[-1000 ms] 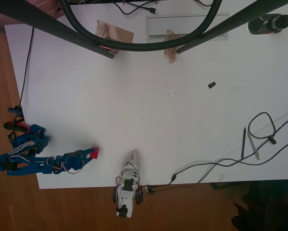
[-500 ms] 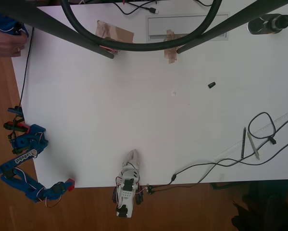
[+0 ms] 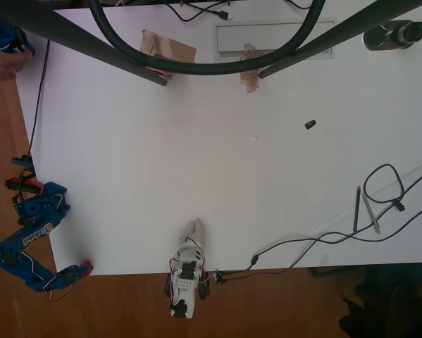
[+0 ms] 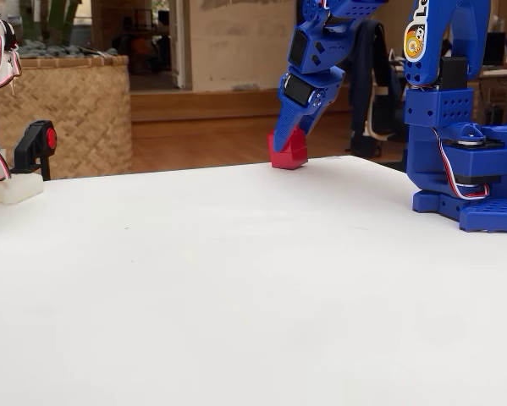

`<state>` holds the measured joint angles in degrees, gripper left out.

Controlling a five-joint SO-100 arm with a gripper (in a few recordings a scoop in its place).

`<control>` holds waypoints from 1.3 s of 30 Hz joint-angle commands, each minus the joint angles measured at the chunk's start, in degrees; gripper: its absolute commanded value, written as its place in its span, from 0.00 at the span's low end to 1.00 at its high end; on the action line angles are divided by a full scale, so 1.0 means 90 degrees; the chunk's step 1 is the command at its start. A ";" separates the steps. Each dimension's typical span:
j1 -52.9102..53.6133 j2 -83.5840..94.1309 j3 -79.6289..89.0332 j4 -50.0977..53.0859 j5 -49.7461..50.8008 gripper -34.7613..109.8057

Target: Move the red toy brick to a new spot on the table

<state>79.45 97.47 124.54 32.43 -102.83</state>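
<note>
A blue robot arm folds back over the lower left corner of the white tabletop in the overhead view, its claw closed on the red toy brick right at the tabletop's bottom edge; in the fixed view the claw slants down from above with the red toy brick pinched at its tip, the brick's underside at or just above the far edge of the tabletop, contact too close to call; the arm's blue base stands at the right of that view, wires looping out of it; in the overhead view a white device straddles the bottom edge to the right of the claw, and a small dark object lies well apart on the upper right of the tabletop; two pens and black cables lie towards the right side; brown tape patches sit near the top edge, under the dark legs of a stand; wooden floor shows below
</note>
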 commanded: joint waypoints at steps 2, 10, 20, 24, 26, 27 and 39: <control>-0.0010 0.0449 -0.0586 0.0283 0.0195 0.40; -0.1250 0.1152 -0.2578 0.1377 0.0986 0.46; -0.5088 0.4609 0.0391 0.2627 0.0293 0.27; -0.6758 0.6211 0.1924 0.3213 0.0508 0.24; -0.7402 0.7168 0.2881 0.3242 0.0449 0.24; -0.7617 0.7695 0.3408 0.3252 0.0381 0.24; -0.8613 1.0420 0.6357 0.4502 0.1621 0.24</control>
<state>3.60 188.96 181.41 71.89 -91.76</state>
